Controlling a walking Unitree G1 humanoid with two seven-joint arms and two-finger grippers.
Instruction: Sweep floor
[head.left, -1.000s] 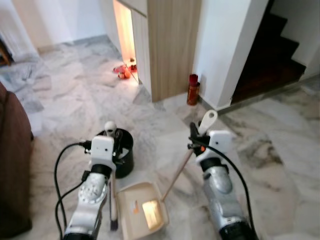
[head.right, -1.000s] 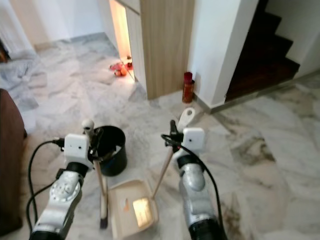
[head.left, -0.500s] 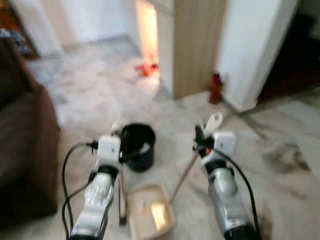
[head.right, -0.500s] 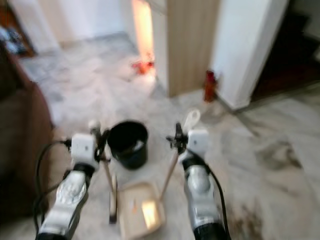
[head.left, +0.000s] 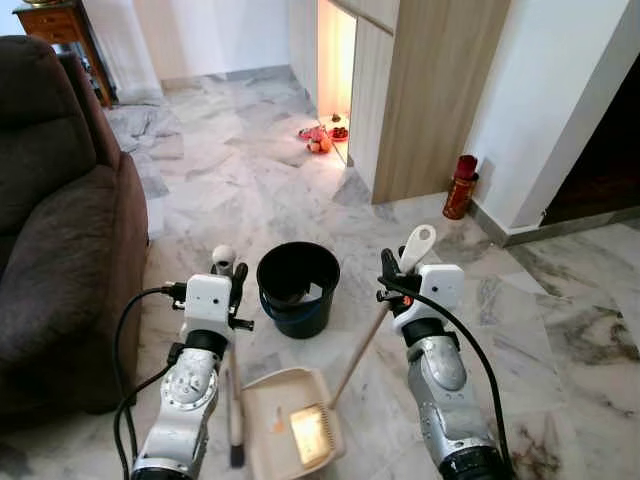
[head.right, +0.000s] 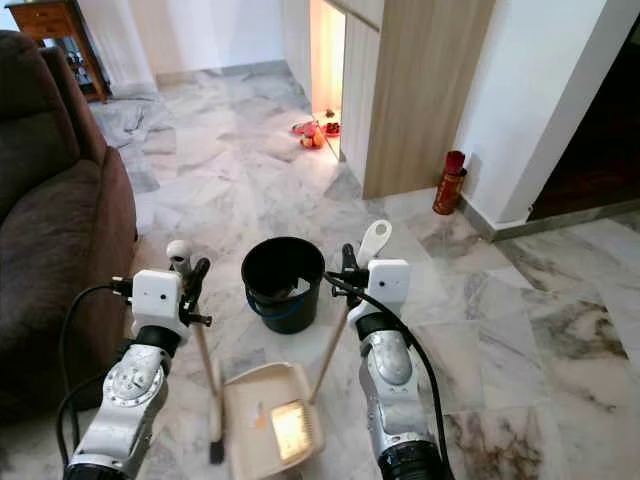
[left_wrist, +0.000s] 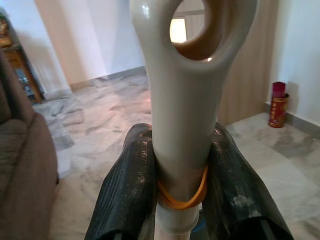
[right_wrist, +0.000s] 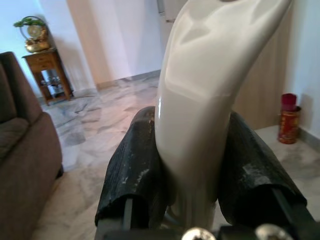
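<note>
Marble floor (head.left: 200, 180), one black bucket (head.left: 297, 288) as landmark. Cream dustpan (head.left: 290, 432) just before bucket; right gripper (head.left: 392, 272) jaws clamped on its handle (head.left: 413, 247). Brush (head.left: 234, 400) (bristles down) beside dustpan; left gripper (head.left: 232, 283) jaws clamped on it.

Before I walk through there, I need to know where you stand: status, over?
Left hand shut on broom handle. Right hand shut on dustpan handle. Dustpan on floor. Black bucket directly ahead.
</note>
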